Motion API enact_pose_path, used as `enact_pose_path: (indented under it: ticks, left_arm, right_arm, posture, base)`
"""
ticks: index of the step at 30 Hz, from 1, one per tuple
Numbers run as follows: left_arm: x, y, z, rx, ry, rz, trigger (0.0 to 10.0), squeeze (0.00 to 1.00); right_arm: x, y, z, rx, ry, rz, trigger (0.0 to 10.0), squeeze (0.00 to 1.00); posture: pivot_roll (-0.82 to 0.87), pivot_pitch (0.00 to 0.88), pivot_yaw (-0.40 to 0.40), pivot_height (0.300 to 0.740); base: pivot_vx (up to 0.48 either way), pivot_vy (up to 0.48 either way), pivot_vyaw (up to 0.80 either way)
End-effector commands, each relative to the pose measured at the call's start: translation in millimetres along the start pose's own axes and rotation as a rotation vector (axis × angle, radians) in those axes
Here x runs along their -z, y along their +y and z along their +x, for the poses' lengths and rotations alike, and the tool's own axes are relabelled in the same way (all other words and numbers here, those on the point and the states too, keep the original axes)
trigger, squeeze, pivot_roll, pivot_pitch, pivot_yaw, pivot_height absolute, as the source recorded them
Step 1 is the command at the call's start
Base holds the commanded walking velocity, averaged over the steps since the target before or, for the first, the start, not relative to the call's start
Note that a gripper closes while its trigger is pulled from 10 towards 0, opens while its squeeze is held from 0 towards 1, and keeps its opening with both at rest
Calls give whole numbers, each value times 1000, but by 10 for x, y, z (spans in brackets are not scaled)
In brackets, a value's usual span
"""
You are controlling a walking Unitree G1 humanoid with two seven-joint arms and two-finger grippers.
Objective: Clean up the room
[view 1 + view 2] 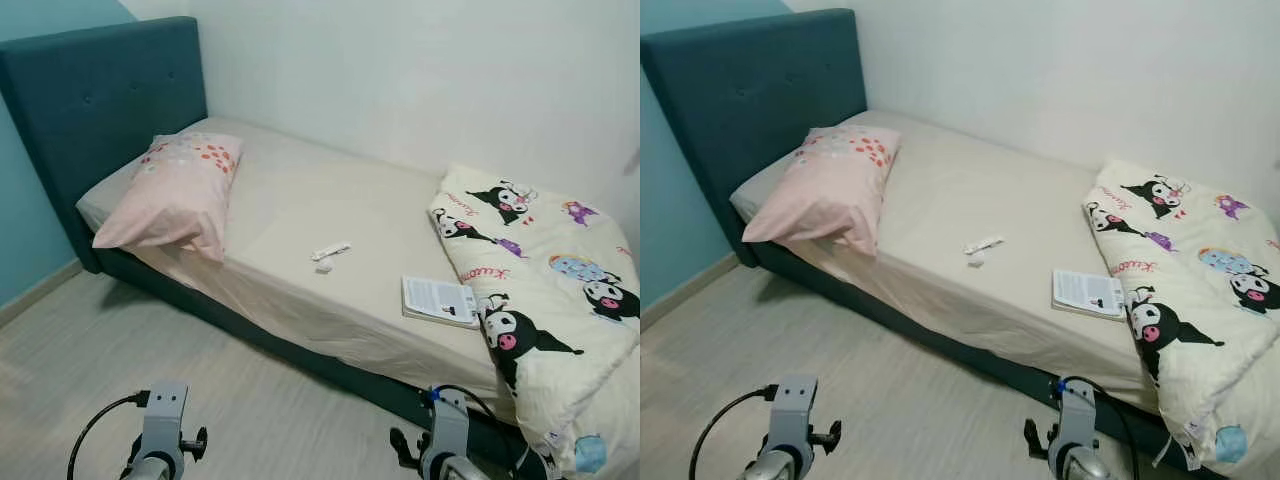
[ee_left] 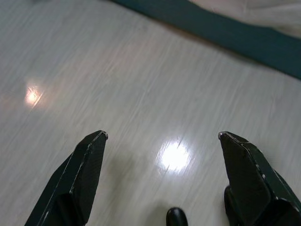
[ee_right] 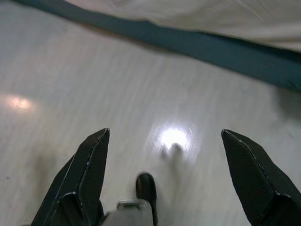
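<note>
Both the left gripper (image 2: 162, 136) and the right gripper (image 3: 164, 134) hang spread wide over the pale floor (image 1: 90, 360). On the bed (image 1: 300, 200) lie a pink pillow (image 1: 178, 195), a small white tube (image 1: 330, 251), a booklet (image 1: 440, 300) and a crumpled cartoon blanket (image 1: 545, 290) printed with "Kuromi".

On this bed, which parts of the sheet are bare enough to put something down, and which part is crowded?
The widest bare patch of sheet lies between the pink pillow and the small white item, running back to the wall. A narrower patch lies between that item and the booklet. The foot end is crowded: the cartoon-print quilt covers it, right beside the booklet.
</note>
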State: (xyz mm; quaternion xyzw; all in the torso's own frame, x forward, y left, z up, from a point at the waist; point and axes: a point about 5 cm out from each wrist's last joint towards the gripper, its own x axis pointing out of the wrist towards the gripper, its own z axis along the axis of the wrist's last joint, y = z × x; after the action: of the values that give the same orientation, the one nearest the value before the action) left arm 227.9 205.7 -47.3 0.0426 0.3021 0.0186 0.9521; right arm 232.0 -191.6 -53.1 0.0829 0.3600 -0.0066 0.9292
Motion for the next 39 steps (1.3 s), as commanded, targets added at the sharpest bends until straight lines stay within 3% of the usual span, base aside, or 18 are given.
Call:
enact_pose_path:
  ticks: [1, 4, 10, 16, 21, 23, 34, 39]
  left_arm:
    - [-6, -87, 0, 32, -15, 10, 10000, 0]
    - [81, -104, -17, 33, 38, -8, 10000, 0]
    - [395, -29, -128, -60, 192, -172, 10000, 0]
    - [483, 22, -173, -101, 223, -228, 10000, 0]
    - [413, 50, -143, -111, 192, -228, 10000, 0]
    - [372, 56, -124, -111, 176, -231, 10000, 0]
    - [138, 44, -21, -94, 93, -245, 10000, 0]
    - [95, 23, -2, -76, 80, -236, 10000, 0]
  right_arm:
    - [-36, 24, 5, -13, -30, -12, 10000, 0]
    - [39, 18, -12, 2, -11, -6, 10000, 0]
    - [284, -96, -84, 64, 101, 8, 10000, 0]
    - [275, -130, -88, 68, 110, -17, 10000, 0]
    - [98, 7, -28, -70, 46, -64, 10000, 0]
    - [39, 67, -5, -111, 42, -146, 10000, 0]
    - [-27, 138, 23, -142, 39, -258, 10000, 0]
    - [-38, 104, 24, -107, 35, -246, 10000, 0]
  posture:
    - [-35, 0, -77, 740]
    - [-33, 0, -77, 740]
    - [-27, 0, -85, 740]
    - [-38, 0, -86, 740]
    - [-33, 0, -89, 740]
    - [-37, 0, -82, 740]
    - [-36, 0, -88, 740]
    - [-39, 0, -86, 740]
  base:
    - [0, 0, 0]
    - [0, 0, 0]
    - [0, 0, -391]
    - [59, 0, -391]
    - [368, 0, 0]
    - [399, 0, 391]
    - [449, 0, 762]
    - [480, 0, 0]
